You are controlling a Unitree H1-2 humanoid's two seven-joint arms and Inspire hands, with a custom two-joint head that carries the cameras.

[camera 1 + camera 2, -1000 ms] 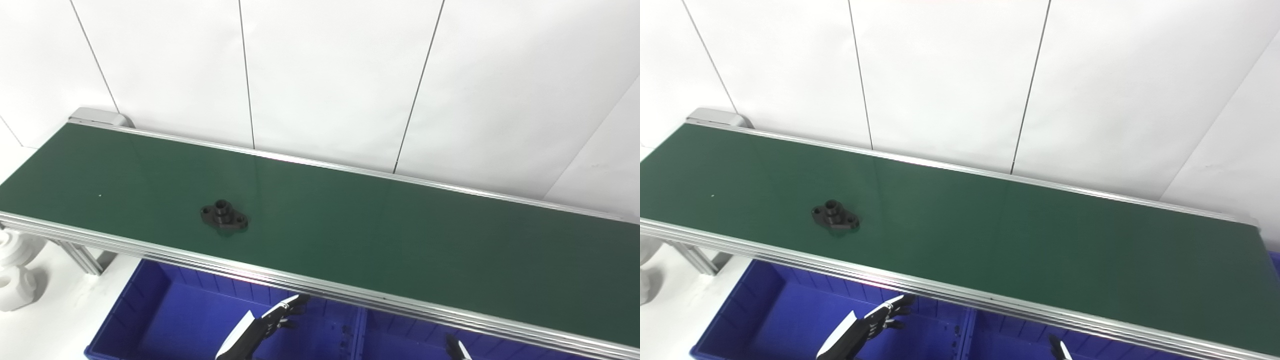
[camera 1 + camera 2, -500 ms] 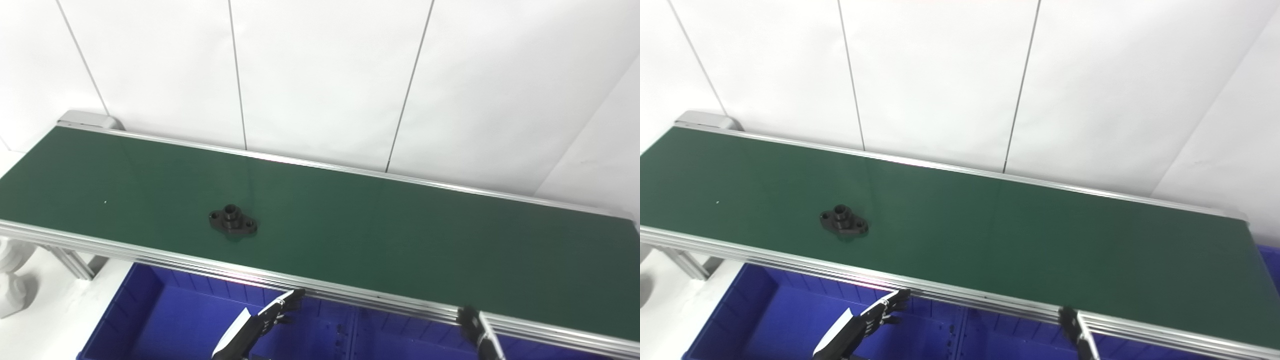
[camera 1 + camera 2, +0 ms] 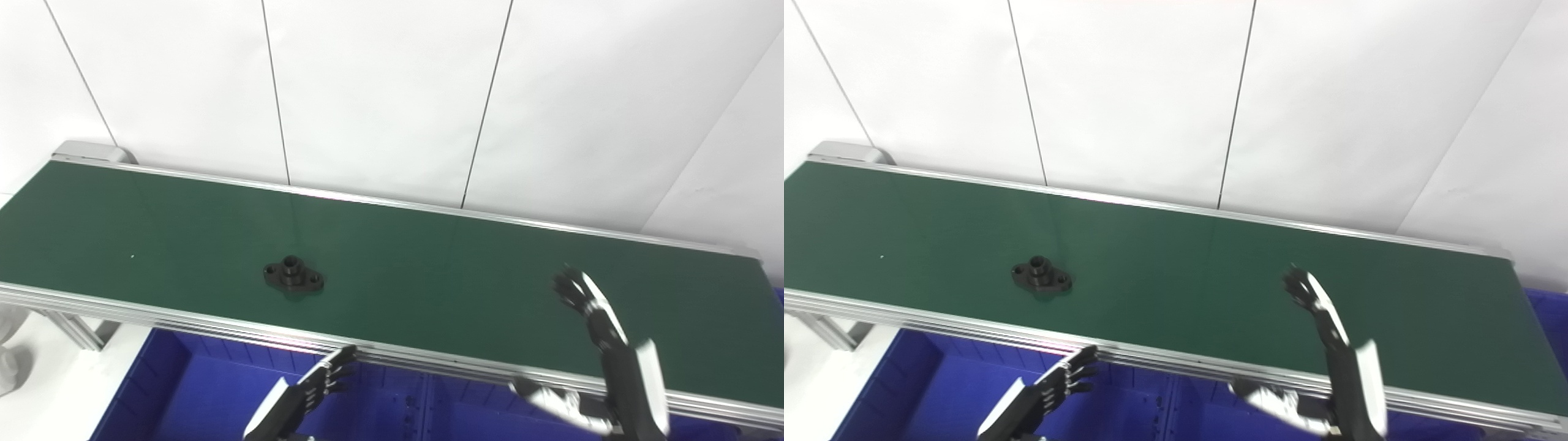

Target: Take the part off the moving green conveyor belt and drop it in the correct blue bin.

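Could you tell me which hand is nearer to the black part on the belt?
Left. The left hand sits just below the black part, past the belt's near rail; the right hand is raised over the belt far to its right.

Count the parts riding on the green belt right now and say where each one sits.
1. A single black flanged part lies on the conveyor belt, left of centre and nearer the front rail. No robot hand touches it. None seems hidden.

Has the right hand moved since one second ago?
Yes. The right hand has risen from below the conveyor's near rail to above the green belt.
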